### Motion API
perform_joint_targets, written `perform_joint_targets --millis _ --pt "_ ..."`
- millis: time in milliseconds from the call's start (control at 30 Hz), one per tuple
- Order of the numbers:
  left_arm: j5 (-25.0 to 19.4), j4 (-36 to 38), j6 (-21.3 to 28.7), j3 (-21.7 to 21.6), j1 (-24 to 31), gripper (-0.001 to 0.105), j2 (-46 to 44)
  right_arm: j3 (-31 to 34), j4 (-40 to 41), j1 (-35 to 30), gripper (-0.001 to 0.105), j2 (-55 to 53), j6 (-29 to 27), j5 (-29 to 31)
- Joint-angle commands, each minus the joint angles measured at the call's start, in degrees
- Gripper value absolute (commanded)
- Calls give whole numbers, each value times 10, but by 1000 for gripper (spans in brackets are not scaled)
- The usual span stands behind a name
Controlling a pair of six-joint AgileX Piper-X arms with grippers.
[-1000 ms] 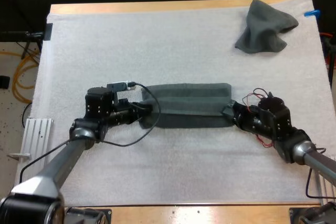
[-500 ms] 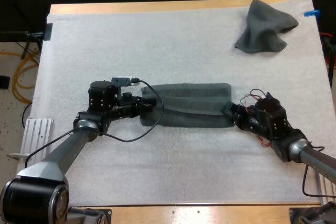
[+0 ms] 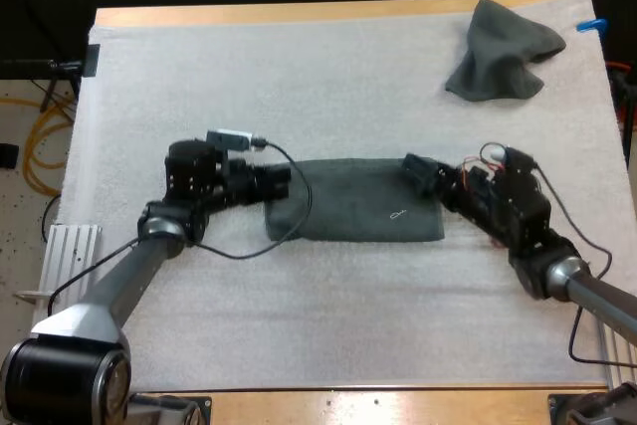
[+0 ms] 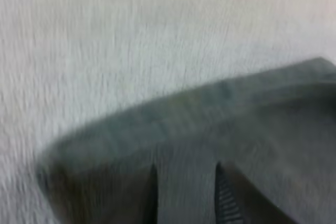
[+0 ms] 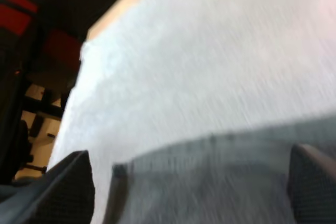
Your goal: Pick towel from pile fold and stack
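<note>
A dark grey-green towel (image 3: 358, 204) lies folded flat as a rectangle in the middle of the mat. My left gripper (image 3: 282, 182) is at its left end, near the far corner. In the left wrist view the left gripper (image 4: 186, 198) hovers over the towel (image 4: 247, 124) with a narrow gap between its fingers (image 4: 227, 199) and nothing pinched. My right gripper (image 3: 414, 172) sits over the towel's right far corner. The right wrist view has the right gripper (image 5: 189, 182) spread wide over the towel's edge (image 5: 210, 163). A crumpled towel (image 3: 503, 50) lies at the mat's far right.
The white mat (image 3: 299, 87) covers the wooden table (image 3: 299, 15), with bare mat all around the folded towel. Beyond the table's left side the floor holds yellow cables (image 3: 40, 136) and a metal bracket (image 3: 70, 251).
Both grippers moved from the towel's near edge toward its far edge, laying a layer over. Both then opened and let go, and the towel now lies smooth and flat.
</note>
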Motion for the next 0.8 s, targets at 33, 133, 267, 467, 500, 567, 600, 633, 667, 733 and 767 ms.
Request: perform_joint_targets --millis 33,133,267,467,500,567,600,633,667,733,767 --pt "-7 -7 4 -33 0 27 -4 -25 -9 0 73 -2 -32 0" --pt "19 -2 4 -60 0 27 -19 -58 17 0 73 -4 -49 -2" --pt "32 8 6 -73 0 27 -60 -104 115 0 73 -27 -115 -2" --pt "-52 123 86 -73 0 27 -174 -144 251 0 73 -90 -201 15" --pt "-68 137 96 -73 0 27 -189 -146 263 0 73 -101 -204 20" --pt "-121 203 133 -73 0 27 -244 -152 297 0 73 -132 -204 35" --pt "-133 222 140 -73 0 27 -260 -153 313 0 73 -141 -204 40" --pt "-153 244 144 -73 0 27 -284 -156 332 0 73 -156 -204 48" --pt "-157 265 146 -73 0 27 -313 -159 356 0 73 -172 -204 59" --pt "-157 288 146 -73 0 27 -360 -163 400 0 73 -196 -204 80" --pt "-155 299 146 -73 0 27 -389 -167 434 0 73 -210 -204 94"
